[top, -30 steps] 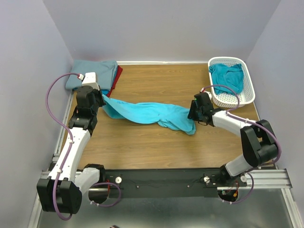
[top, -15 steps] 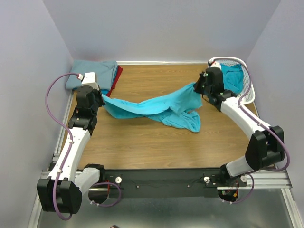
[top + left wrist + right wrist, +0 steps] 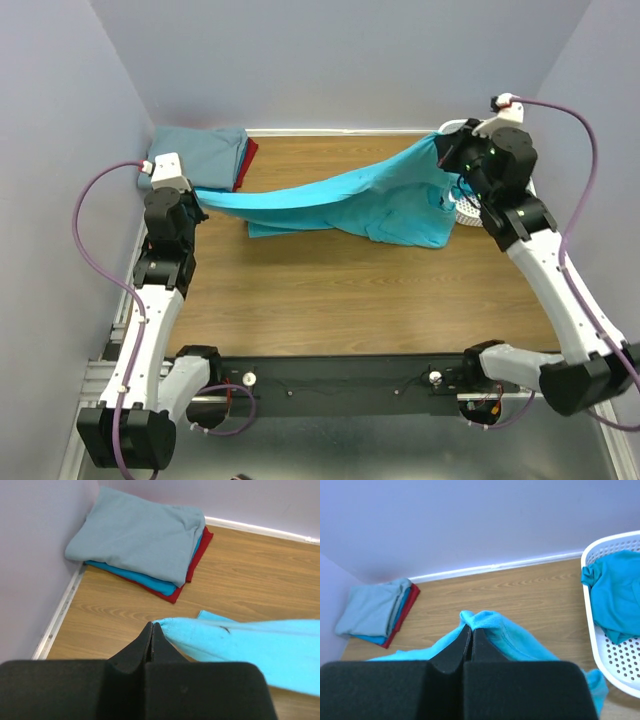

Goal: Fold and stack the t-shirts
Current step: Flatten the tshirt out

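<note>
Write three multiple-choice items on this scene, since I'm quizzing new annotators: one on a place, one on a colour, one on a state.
1. Where is the folded stack? A far-left corner; B near-right corner; C centre.
2. The stack's top t-shirt is: A red; B grey-blue; C white.
3. The turquoise t-shirt is: A folded flat; B lying loose, untouched; C stretched between both grippers.
Key: 1 A, it lies at the far left in the top view. 2 B, grey-blue cloth lies uppermost. 3 C, the left gripper and right gripper are each shut on an end.
</note>
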### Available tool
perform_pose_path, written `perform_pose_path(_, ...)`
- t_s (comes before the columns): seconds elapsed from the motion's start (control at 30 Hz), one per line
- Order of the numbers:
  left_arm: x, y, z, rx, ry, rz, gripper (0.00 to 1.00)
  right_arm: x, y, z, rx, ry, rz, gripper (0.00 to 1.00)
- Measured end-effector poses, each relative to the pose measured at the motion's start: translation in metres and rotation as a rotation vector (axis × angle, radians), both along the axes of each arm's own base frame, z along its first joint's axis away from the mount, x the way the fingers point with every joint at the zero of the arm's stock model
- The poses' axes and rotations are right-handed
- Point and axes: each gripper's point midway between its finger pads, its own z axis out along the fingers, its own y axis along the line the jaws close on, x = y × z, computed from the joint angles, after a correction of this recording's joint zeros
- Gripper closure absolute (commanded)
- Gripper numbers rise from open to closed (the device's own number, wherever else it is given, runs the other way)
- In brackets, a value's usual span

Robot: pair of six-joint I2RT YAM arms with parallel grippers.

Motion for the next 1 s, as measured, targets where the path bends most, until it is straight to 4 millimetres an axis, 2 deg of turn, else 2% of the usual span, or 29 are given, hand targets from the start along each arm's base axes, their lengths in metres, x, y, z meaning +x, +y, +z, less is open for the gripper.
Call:
perform_pose_path(0.07,-0.002,0.003,0.005,0.001,-0.017,0.014,1.0,-0.015,-0.005,0.008,0.012,-0.023,0.0,1.0)
perform_pose_path(0.13,-0.003,0.006,0.007,0.003,-0.023,0.026,1.0,-0.026,-0.007,0.006,0.028,-0.02,-0.003,1.0)
perform_pose_path(0.2,-0.003,0.007,0.006,0.004,-0.019,0.033,1.0,-0.031,-0.009,-0.013,0.033,0.016,-0.007,1.0)
perform_pose_path(0.27,-0.001,0.008,0.001,0.005,-0.004,0.038,1.0,-0.032,-0.01,-0.048,0.023,0.095,-0.023,0.99)
perform_pose_path(0.3,0.0,0.009,-0.002,0.006,0.005,0.039,1.0,-0.029,-0.012,-0.076,0.009,0.153,-0.04,0.99)
perform_pose_path(0.37,0.003,0.01,-0.009,0.007,0.029,0.042,1.0,-0.025,-0.018,-0.131,-0.025,0.281,-0.079,0.74)
perform_pose_path(0.4,0.004,0.011,-0.012,0.007,0.039,0.044,1.0,-0.022,-0.023,-0.166,-0.053,0.369,-0.102,0.56)
perform_pose_path(0.47,0.006,0.011,-0.018,0.006,0.058,0.044,1.0,-0.02,-0.034,-0.223,-0.096,0.516,-0.153,0.28)
perform_pose_path(0.5,0.007,0.011,-0.02,0.006,0.063,0.043,1.0,-0.022,-0.042,-0.25,-0.125,0.593,-0.182,0.24)
perform_pose_path(0.57,0.01,0.009,-0.025,0.002,0.079,0.027,1.0,-0.027,-0.05,-0.28,-0.157,0.68,-0.208,0.2)
perform_pose_path(0.63,0.012,0.006,-0.029,-0.003,0.091,0.009,1.0,-0.035,-0.053,-0.292,-0.16,0.717,-0.214,0.21)
perform_pose_path(0.73,0.014,0.001,-0.032,-0.01,0.101,-0.017,1.0,-0.045,-0.047,-0.287,-0.131,0.704,-0.175,0.24)
perform_pose_path(0.9,0.015,-0.007,-0.034,-0.022,0.104,-0.062,1.0,-0.065,-0.028,-0.284,-0.046,0.685,-0.073,0.31)
perform_pose_path(1.0,0.016,-0.01,-0.035,-0.027,0.106,-0.079,1.0,-0.084,-0.015,-0.299,-0.003,0.724,-0.013,0.34)
